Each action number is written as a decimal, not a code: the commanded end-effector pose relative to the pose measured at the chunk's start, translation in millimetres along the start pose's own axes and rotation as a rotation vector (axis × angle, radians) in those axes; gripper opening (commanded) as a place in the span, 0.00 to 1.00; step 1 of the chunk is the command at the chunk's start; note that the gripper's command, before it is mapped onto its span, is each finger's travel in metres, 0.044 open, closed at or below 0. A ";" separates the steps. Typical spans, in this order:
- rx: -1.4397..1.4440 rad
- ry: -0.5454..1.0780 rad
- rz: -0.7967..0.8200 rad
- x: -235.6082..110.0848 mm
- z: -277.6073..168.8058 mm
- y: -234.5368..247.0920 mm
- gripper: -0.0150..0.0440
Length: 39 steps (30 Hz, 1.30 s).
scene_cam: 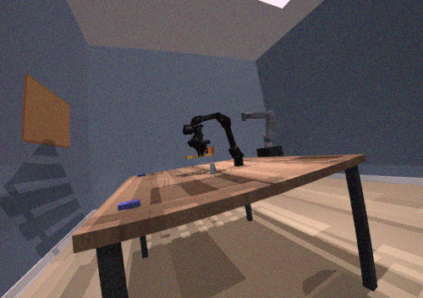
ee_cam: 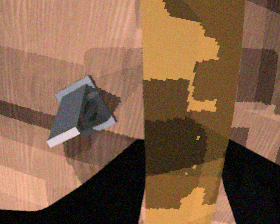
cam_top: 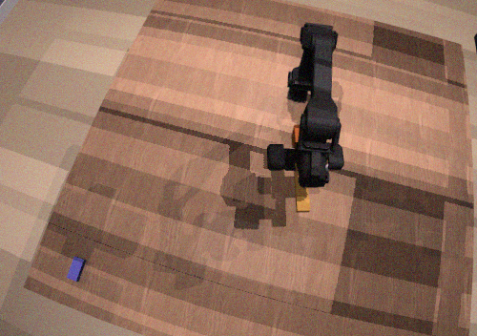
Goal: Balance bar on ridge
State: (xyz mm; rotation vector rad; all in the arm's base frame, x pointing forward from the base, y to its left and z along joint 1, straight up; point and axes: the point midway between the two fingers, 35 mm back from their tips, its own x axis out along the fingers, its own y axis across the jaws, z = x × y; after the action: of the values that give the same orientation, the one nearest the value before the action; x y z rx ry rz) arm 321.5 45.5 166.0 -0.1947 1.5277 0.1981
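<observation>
The yellow bar (cam_top: pixel 302 203) (scene_cam: pixel 191 157) (ee_cam: pixel 167 50) has an orange block (cam_top: pixel 296 134) (scene_cam: pixel 210 151) at one end. My gripper (scene_cam: pixel 202 155) (ee_cam: pixel 182 148) is shut on the bar and holds it above the table, roughly level in the exterior view. The fingers hold it from both sides in the wrist view. The small grey ridge (scene_cam: pixel 212 168) (ee_cam: pixel 67 117) stands on the table, lower than the bar. In the wrist view it lies left of the bar, not under it. The arm hides most of it in the top view.
A blue block (cam_top: pixel 76 269) (scene_cam: pixel 140 175) lies near the table's far left edge in the exterior view. Another blue block (scene_cam: pixel 129 205) lies near the front left corner there. A grey robot arm (scene_cam: pixel 269 129) stands on a black pedestal beyond the wooden table (scene_cam: pixel 254 190).
</observation>
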 end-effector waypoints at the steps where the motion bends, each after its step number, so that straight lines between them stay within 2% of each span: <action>1: -0.100 0.000 0.000 -0.8 1.6 17.3 0.25; 21: -0.448 -0.002 0.008 -1.7 -1.2 91.1 0.25; 39: -0.453 -0.002 0.008 19.9 -1.0 94.9 0.25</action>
State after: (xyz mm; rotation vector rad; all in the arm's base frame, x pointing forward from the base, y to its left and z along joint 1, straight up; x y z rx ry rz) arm 297.8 136.9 151.3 -0.5447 1.4648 0.5487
